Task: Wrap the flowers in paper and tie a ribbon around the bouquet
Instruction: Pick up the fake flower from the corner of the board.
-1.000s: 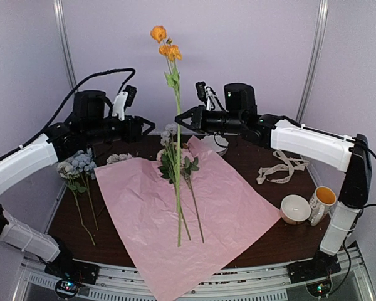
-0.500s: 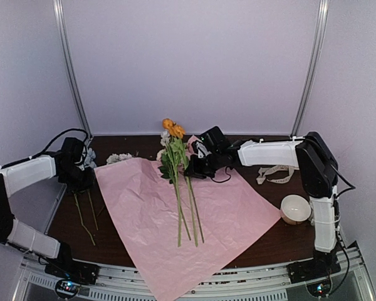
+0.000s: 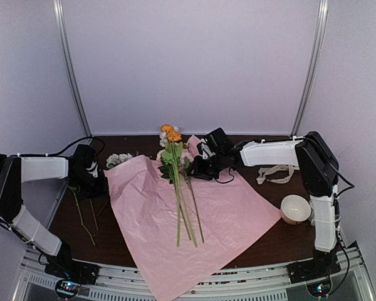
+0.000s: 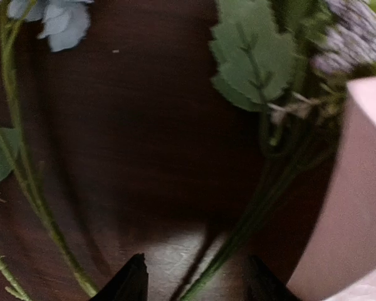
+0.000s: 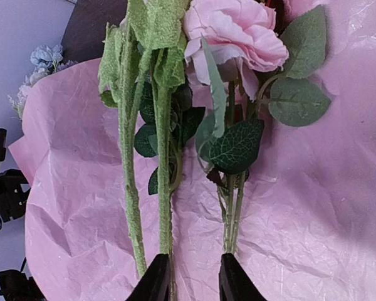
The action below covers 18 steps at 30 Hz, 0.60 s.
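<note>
On crinkly pale pink wrapping paper (image 5: 313, 188) lie fuzzy green flower stems (image 5: 130, 188) and a pale pink fabric rose (image 5: 238, 31), just beyond the parted black claw (image 5: 193, 282).

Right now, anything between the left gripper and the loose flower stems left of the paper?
Nothing visible. In the left wrist view the stems lie on the table directly ahead of the left gripper, whose jaws are apart. The paper sits off to one side.
</note>
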Available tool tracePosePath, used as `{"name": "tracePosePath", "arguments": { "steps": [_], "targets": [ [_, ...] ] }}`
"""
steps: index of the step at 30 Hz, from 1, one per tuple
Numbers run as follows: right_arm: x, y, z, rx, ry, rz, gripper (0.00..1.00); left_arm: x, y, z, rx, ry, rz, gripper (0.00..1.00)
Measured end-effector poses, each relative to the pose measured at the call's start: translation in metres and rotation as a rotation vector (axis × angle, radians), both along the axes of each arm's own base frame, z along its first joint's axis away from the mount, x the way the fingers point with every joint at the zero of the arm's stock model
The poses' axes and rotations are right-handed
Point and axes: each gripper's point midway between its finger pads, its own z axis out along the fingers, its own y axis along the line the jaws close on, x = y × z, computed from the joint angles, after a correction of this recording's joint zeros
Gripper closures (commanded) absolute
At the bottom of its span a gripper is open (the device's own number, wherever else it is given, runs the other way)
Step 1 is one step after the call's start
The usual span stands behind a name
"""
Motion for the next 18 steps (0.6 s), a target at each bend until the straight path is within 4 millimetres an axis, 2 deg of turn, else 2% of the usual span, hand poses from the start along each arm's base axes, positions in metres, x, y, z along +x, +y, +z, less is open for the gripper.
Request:
{"name": "tracePosePath", "arguments": {
  "steps": [5,8,10,12,16,18],
  "targets": [
    [-0.003,-0.004,0.006,0.015,-0.001,0.004,0.72,-0.005,-0.027,-0.002,0.008,-0.003,-0.132,0.41],
    [-0.005,-0.004,0.012,0.034,-0.008,0.013,0.72,-0.007,-0.031,-0.012,0.023,0.028,-0.164,0.41],
    [-0.005,-0.003,0.016,0.045,-0.014,0.019,0.72,-0.009,-0.030,-0.020,0.048,0.062,-0.178,0.45],
    [-0.006,-0.002,0.020,0.053,-0.018,0.024,0.72,-0.006,-0.029,-0.023,0.073,0.075,-0.185,0.55],
    [-0.007,-0.003,0.022,0.066,-0.019,0.031,0.72,0.004,-0.027,-0.023,0.119,0.089,-0.184,0.87],
    [-0.008,-0.006,0.021,0.065,-0.014,0.029,0.72,0.005,-0.024,-0.023,0.140,0.091,-0.181,0.98]
  ]
}}
